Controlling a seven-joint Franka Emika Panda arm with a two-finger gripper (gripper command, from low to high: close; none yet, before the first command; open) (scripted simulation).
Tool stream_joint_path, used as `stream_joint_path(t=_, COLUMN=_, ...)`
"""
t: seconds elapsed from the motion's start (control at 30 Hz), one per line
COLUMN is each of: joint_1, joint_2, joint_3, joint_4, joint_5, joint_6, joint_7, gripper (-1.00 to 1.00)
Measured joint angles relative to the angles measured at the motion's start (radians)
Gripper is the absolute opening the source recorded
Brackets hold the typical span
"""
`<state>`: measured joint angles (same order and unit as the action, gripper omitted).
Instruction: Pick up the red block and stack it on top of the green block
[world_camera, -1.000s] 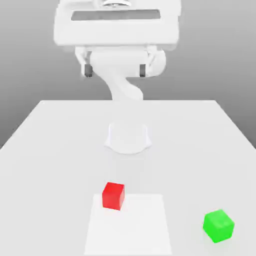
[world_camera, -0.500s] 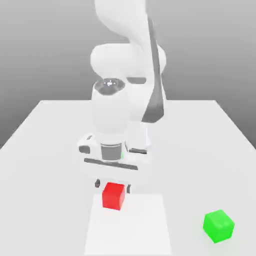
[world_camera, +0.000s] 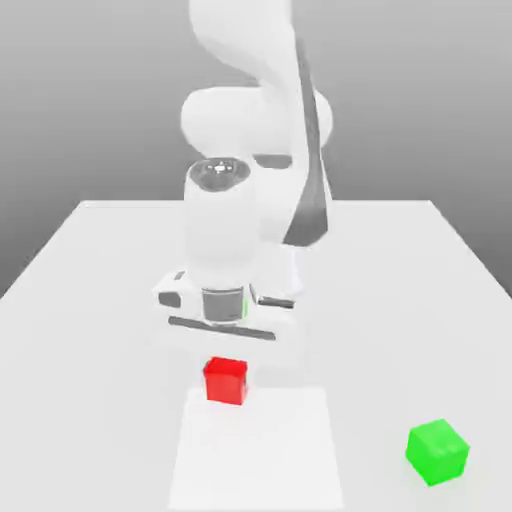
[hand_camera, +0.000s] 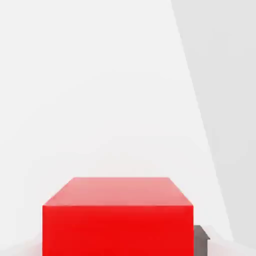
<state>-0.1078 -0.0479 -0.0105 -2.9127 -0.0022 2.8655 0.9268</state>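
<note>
The red block (world_camera: 226, 384) sits under the white hand of my arm, at the far edge of a paler square on the table. My gripper (world_camera: 226, 366) is shut on the red block, its faces squared up with the hand. In the hand view the red block (hand_camera: 117, 217) looms close, with one dark finger pad (hand_camera: 201, 239) pressed against its side. The green block (world_camera: 437, 453) stands alone on the table at the exterior view's right, nearer the front edge and well apart from the gripper.
The white table (world_camera: 90, 300) stretches out around the arm. A paler square patch (world_camera: 262, 455) lies in front of the red block. The arm's upper links (world_camera: 255, 110) rise tall behind the hand.
The arm came down from high at the back to the red block. The fingers closed on the block, which turned square to the hand and shifted slightly up in the exterior view.
</note>
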Motion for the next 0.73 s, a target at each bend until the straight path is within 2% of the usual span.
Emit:
stream_joint_path(t=0.1, joint_1=0.062, joint_2=-0.011, joint_3=0.038, joint_4=0.059, joint_5=-0.014, joint_6=-0.072, joint_7=-0.001, gripper=-1.00)
stream_joint_path(t=0.43, joint_1=0.353, joint_2=0.158, joint_3=0.208, joint_4=0.413, joint_5=-0.047, joint_6=-0.261, joint_7=-0.035, gripper=-1.00)
stream_joint_path(t=0.6, joint_1=0.393, joint_2=0.315, joint_3=0.194, joint_4=0.462, joint_5=-0.114, joint_6=-0.154, joint_7=0.007, gripper=-1.00)
stream_joint_path(t=0.63, joint_1=0.398, joint_2=0.338, joint_3=0.187, joint_4=0.464, joint_5=-0.125, joint_6=-0.133, joint_7=0.014, gripper=1.00)
stream_joint_path(t=0.73, joint_1=0.398, joint_2=0.338, joint_3=0.187, joint_4=0.464, joint_5=-0.125, joint_6=-0.133, joint_7=0.014, gripper=1.00)
